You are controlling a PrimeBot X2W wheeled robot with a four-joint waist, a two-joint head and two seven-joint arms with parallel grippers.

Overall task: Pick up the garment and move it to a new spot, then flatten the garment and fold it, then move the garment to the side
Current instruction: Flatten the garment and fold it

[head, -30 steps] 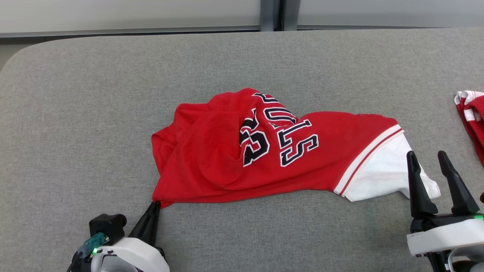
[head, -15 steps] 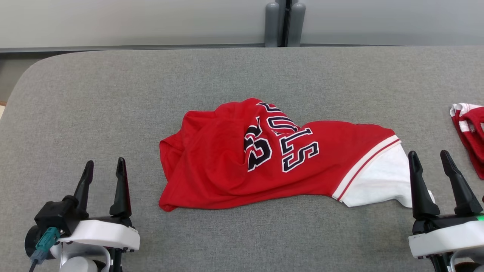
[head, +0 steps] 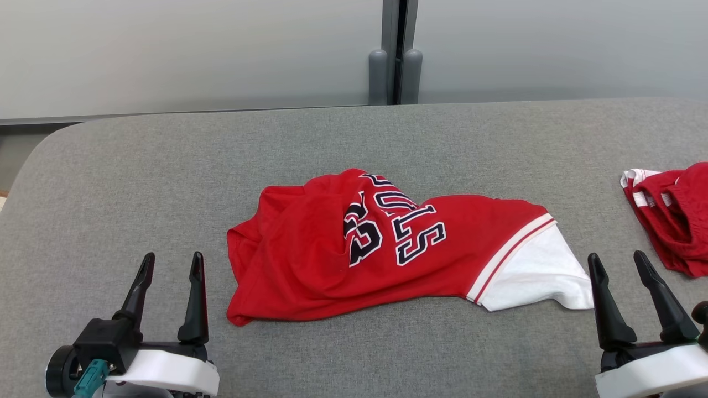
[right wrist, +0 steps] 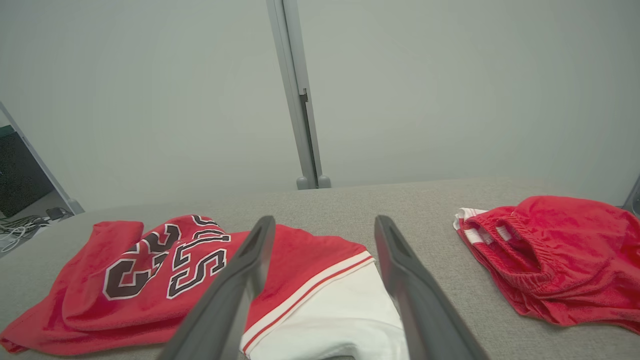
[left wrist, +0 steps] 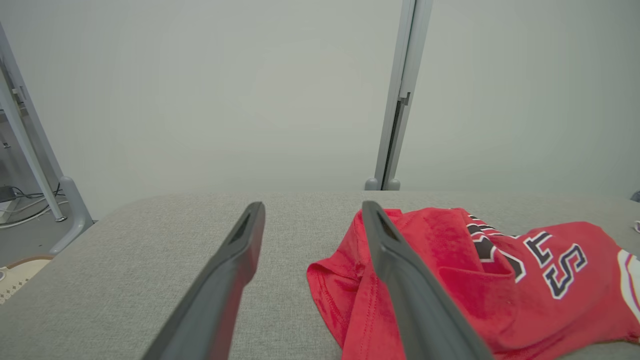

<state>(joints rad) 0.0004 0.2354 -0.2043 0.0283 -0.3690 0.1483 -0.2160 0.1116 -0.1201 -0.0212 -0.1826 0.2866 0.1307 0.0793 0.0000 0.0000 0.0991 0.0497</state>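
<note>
The red garment (head: 354,249) lies rumpled at the middle of the grey counter (head: 138,177). Its long axis runs left to right, red hem toward the robot's left and white end toward its right. Both end effectors sit near the front edge, jaws spread wide and holding nothing. The left end effector (head: 172,256) stands beside the hem corner with bare counter between. The right end effector (head: 615,256) is nearer, its inner finger at the white tip. Flattening probably calls for 2 grips, 1 at each end. A second red garment (head: 672,221) lies apart, far right.
</note>
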